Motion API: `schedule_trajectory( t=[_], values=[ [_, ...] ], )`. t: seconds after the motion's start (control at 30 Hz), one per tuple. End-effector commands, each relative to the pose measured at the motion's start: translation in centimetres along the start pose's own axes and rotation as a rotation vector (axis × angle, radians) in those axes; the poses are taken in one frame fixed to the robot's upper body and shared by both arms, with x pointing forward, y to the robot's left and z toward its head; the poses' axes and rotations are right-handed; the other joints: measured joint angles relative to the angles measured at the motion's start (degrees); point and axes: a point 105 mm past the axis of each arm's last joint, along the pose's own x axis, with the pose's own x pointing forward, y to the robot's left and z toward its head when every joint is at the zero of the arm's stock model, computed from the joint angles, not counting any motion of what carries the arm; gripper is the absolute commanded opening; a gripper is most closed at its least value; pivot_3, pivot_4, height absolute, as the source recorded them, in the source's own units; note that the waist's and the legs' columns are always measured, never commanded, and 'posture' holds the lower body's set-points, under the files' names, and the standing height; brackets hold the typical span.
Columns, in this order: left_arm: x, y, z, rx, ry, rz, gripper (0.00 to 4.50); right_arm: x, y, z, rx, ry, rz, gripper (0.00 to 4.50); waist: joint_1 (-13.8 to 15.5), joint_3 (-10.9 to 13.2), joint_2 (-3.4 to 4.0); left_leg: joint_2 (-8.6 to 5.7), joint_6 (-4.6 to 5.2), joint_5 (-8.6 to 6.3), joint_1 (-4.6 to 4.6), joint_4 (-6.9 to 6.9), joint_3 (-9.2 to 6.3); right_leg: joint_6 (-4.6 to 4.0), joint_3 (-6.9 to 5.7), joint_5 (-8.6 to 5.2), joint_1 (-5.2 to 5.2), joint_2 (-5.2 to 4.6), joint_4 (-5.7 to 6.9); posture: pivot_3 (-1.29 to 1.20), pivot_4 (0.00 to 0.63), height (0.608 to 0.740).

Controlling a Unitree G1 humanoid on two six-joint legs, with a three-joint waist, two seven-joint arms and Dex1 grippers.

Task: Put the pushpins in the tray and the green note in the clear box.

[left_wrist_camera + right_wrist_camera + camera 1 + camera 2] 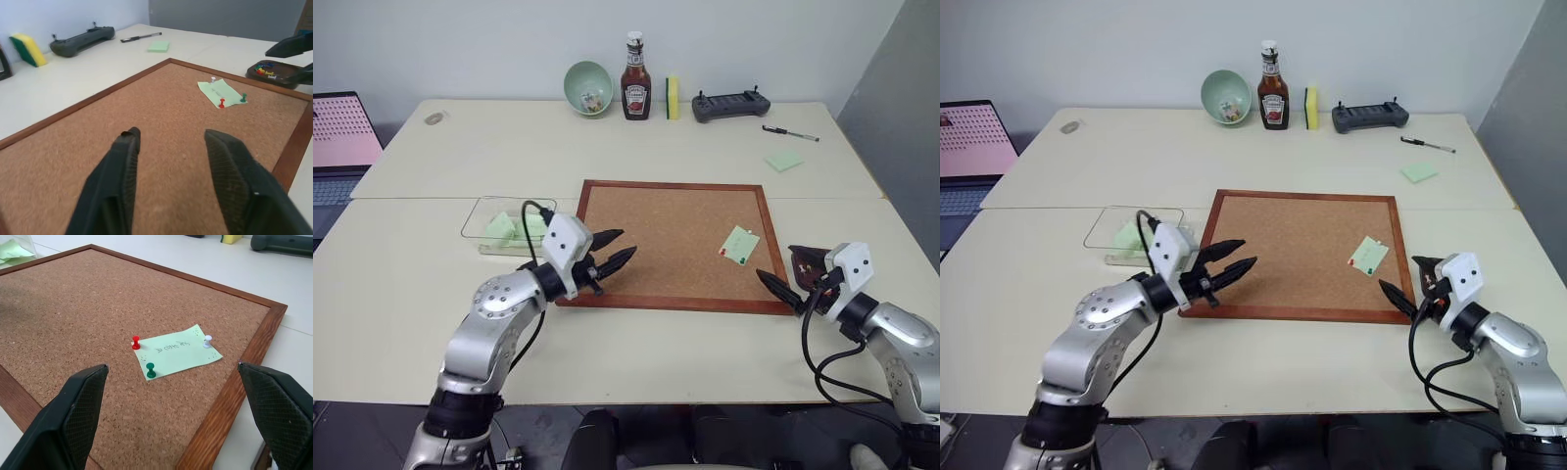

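Observation:
A pale green note [178,351] lies near the right edge of the corkboard [666,230], pinned by three pushpins: red [136,342], green [150,370] and white [208,340]. The small dark tray [274,73] sits just off the board's right edge and holds several coloured pushpins. My right gripper [775,264] stands wide open beside the tray, pointing at the note with nothing between its fingers. My left gripper [626,244] hovers over the board's near left corner, open and empty. Left of the board, the clear box [484,220] has green notes inside.
Along the table's far edge stand a green bowl [588,86], a ketchup bottle [635,78], a yellow-green sponge [673,96] and a dark controller [731,104]. A pen [790,133] and a green sticky pad [783,161] lie at the far right. A laptop [337,137] sits at the left.

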Motion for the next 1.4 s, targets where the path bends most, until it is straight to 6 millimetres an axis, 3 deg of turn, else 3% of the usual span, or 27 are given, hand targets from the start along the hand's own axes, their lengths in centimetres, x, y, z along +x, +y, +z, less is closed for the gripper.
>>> schedule_trajectory(
  t=[0.03,0.23,0.47,0.67,1.0,1.4],
  values=[
    [1.9,-0.1,0.2,0.018,-0.029,-0.056,1.13,-0.4,-0.1,1.7,-0.009,-0.056,-0.034,4.50,-0.04,0.00,0.00,0.00,0.00,0.00,0.00,0.01,0.00,0.00,0.00,0.00,0.00,0.00,0.00,0.00,0.150,0.740],
    [4.7,-1.4,-0.3,0.009,-0.031,-0.147,0.03,-0.5,0.3,1.3,-0.013,-0.037,-0.032,4.50,0.02,0.00,0.00,-0.01,0.00,0.00,-0.01,0.01,0.00,0.00,0.00,0.00,0.00,0.00,0.01,0.00,0.150,0.740],
    [7.0,-3.1,-2.0,-0.005,0.008,-0.199,0.03,0.3,1.7,1.3,0.005,-0.043,-0.010,4.50,-0.07,0.00,0.00,-0.01,0.00,0.00,-0.01,0.01,0.00,0.00,0.01,0.00,-0.02,0.00,0.02,0.00,0.150,0.740],
    [8.3,-3.3,-3.4,-0.020,0.044,-0.202,0.03,1.4,1.7,1.6,-0.001,-0.044,-0.016,4.50,-0.04,0.00,0.00,-0.01,0.00,0.00,-0.01,0.02,-0.01,0.00,0.00,0.00,-0.02,0.00,0.03,0.00,0.150,0.740],
    [8.3,-3.4,-6.2,-0.031,0.130,-0.185,0.03,4.2,-0.4,2.9,-0.002,-0.056,-0.044,4.50,-0.07,0.00,0.00,-0.02,0.00,0.01,-0.01,0.03,-0.03,0.01,-0.02,0.00,-0.02,0.00,0.04,0.00,0.150,0.740],
    [7.7,-4.6,-6.9,-0.065,0.134,-0.172,0.03,7.3,-3.5,1.4,-0.015,0.046,-0.075,4.50,-0.18,-0.04,0.07,-0.02,0.00,0.01,0.04,0.03,-0.01,0.00,0.01,0.00,-0.01,0.00,0.09,0.00,0.150,0.740]
  ],
)
